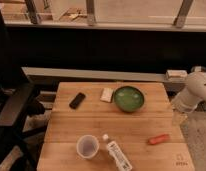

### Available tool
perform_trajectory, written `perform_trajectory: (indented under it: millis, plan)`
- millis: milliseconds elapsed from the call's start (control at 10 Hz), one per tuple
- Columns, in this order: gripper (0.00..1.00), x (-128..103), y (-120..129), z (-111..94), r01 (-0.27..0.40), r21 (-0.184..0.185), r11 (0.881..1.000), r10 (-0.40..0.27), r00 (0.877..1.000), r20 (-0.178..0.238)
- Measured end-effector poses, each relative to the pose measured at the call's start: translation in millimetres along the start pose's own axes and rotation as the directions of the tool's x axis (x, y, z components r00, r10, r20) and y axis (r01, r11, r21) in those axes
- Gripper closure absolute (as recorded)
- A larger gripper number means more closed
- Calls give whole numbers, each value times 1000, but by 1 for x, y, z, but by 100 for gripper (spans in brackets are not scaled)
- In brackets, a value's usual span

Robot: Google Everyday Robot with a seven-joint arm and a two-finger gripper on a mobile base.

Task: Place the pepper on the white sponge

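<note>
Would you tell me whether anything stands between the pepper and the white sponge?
The green bowl, beside the white sponge, borders the straight path from the pepper. Nothing visible separates the pepper from the claw, at the right edge of the table.

A table [96,125] of pale wooden planks with a matt, visibly grained top fills the lower centre. On it, a green bowl [128,98] looks smooth and glossy, the white sponge [106,95] beside it dull and soft-looking, and the black phone [77,100] dark with a faint sheen. The cup [88,146] and the labelled bottle [117,154] look like plastic. The pepper [159,139] has smooth red-orange skin. At the right edge, a smooth white-shelled arm [193,92] ends in a pale gripper [179,118].
</note>
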Motion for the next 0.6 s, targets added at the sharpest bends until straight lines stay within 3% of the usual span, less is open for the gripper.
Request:
perform_trajectory:
  millis: [400, 600]
  plan:
    - [37, 0, 1, 1, 4, 3, 1000, -4, 1000, -2]
    - [37, -9, 5, 1, 27, 31, 999, -28, 999, 21]
